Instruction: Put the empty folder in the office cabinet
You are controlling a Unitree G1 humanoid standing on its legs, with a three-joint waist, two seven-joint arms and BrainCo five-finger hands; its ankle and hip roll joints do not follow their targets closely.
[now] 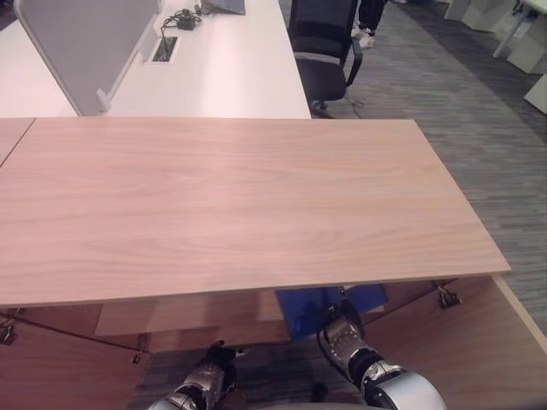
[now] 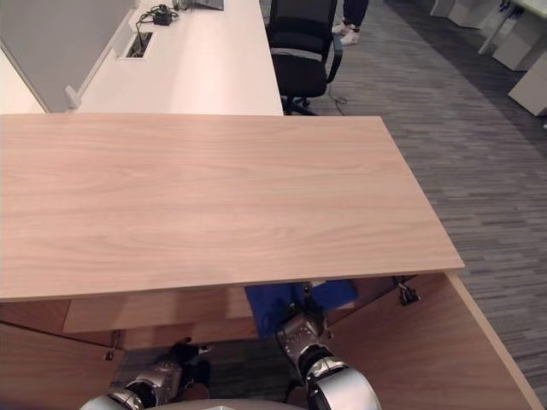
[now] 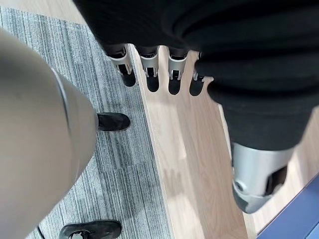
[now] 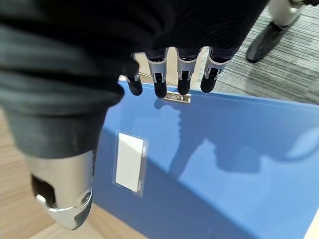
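Your right hand [image 4: 164, 59], fingers relaxed, hovers over the blue folder [image 4: 209, 164] under the cabinet's [image 1: 239, 205] front edge; left hand [image 3: 199, 55] relaxed.

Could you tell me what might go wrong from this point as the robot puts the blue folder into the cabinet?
1. The right hand has straight fingers hovering over the blue folder rather than curled round it, so the folder could slip or tip.
2. The cabinet top hides most of the folder from the head views, so a misaligned push might go unnoticed.
3. The open cabinet door stands close beside the right arm and could be knocked.
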